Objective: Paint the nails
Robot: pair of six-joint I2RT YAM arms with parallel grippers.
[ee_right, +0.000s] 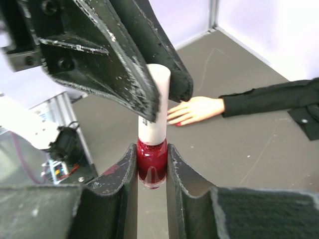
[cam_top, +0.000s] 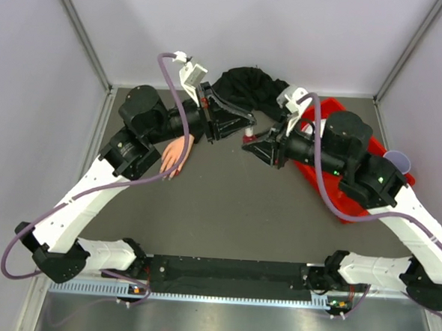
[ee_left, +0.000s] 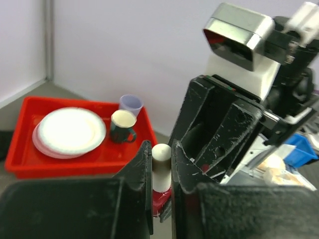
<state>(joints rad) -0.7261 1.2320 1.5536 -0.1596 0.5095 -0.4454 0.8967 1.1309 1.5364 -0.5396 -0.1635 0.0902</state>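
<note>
Right gripper pinches the red bottle low to steady it while the left gripper clamps the white cap, likely to unscrew it, with the nails on the mannequin hand lying on the table beyond.

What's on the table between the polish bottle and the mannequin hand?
Nothing: the right wrist view shows bare table from bottle to hand. Only the left gripper, shut on the cap, hangs above that stretch.

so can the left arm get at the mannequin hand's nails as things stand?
Probably not yet. Nothing lies on the mannequin hand, but the left gripper is shut on the white cap of the bottle that the right gripper holds.
</note>
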